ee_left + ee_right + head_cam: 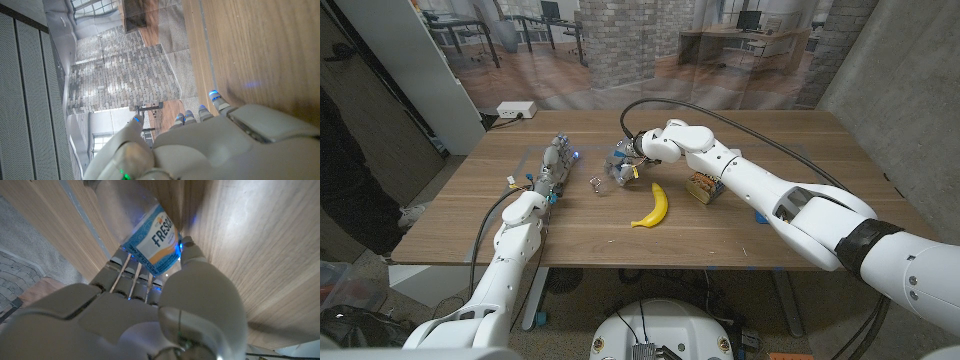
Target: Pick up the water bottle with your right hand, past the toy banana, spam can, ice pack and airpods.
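The water bottle (150, 235) is lying between the right hand's (623, 167) fingers (131, 272) and thumb, which are closing around its clear plastic body, near the middle of the wooden counter (780, 150). Its blue and orange label is reading "FRESC", with the rest of the word running out of sight around the bottle's curve. The right arm is stretching in across the counter, bent at the elbow, its smooth white shell ending at the wrist over the bottle. Just beyond the fingers toward the robot, the yellow toy banana (653, 206) is lying curved on the wood grain. Beside the right forearm, a small box-shaped spam can (704, 187) is sitting with a printed label too small to read. Well apart, the left hand (554, 170) is held just above the counter with its fingers (215, 100) stretched forward and spread, holding nothing, blue lights glowing at the tips.
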Robot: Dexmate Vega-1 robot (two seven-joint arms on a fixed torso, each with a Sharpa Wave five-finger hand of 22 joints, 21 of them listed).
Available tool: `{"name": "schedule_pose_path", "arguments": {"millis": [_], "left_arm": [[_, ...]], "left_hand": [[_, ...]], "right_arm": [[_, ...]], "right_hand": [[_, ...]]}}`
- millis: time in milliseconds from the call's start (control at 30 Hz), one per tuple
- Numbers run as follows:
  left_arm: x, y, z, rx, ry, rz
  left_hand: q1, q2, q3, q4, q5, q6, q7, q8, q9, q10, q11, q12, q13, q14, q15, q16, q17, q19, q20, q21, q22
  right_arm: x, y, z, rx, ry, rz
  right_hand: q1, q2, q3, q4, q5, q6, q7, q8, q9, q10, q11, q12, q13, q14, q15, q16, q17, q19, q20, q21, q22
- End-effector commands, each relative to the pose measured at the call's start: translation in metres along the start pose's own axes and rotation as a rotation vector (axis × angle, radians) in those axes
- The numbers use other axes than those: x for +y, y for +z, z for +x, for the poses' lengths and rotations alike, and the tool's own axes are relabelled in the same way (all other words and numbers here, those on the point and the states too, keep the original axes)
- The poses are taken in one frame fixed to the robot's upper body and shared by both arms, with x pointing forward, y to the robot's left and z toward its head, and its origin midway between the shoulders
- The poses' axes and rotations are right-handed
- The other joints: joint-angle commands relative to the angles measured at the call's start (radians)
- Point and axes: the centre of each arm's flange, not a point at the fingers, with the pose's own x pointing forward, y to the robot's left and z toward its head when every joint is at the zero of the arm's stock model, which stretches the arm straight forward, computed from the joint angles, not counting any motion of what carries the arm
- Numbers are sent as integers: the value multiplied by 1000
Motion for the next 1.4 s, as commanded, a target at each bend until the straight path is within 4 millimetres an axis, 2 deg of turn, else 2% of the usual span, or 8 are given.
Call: {"name": "schedule_pose_path", "arguments": {"millis": [33,167,233,500,1400], "left_arm": [[0,0,1,-2,0,-3],[-1,1,2,-3,-3,0],[-2,1,3,-4,-5,0],[-3,2,4,-2,-10,1],[-5,8,7,-11,-20,14]], "left_hand": [[-9,22,-6,0,5,-86,-1,3,2,-91,-1,4,6,-127,1,3,6,-103,3,-2,1],[-9,23,-6,0,5,-85,-1,3,2,-91,-1,4,6,-127,1,3,6,-103,3,-2,1],[-9,23,-6,0,5,-86,-2,3,2,-92,0,4,6,-128,2,3,6,-102,2,-2,1],[-8,23,-6,0,5,-85,-3,3,2,-92,1,4,6,-128,1,3,6,-102,2,-4,1],[-7,23,-7,-1,5,-86,-3,3,2,-92,-1,4,6,-128,1,3,6,-101,3,-8,2]], "right_arm": [[1,2,-3,-4,-53,-15],[-1,1,-5,-4,-67,-10],[-3,0,-6,-4,-71,-4],[-10,-5,-11,-2,-103,4],[-32,-6,-29,6,-192,8]], "right_hand": [[60,36,7,-13,-1,83,-31,18,5,33,-3,13,8,29,-130,34,31,30,-6,27,12],[67,38,3,-11,-5,88,-29,18,6,33,2,12,10,25,-126,39,41,26,0,30,12],[60,36,-4,-3,-9,87,-30,17,6,31,-4,10,11,21,-125,43,47,14,4,27,12],[50,36,-11,9,-15,82,-28,12,7,27,4,6,13,12,-120,34,49,-8,8,24,10],[52,38,-14,16,-25,84,-27,5,9,32,1,1,18,13,-119,22,52,-27,7,27,5]]}}
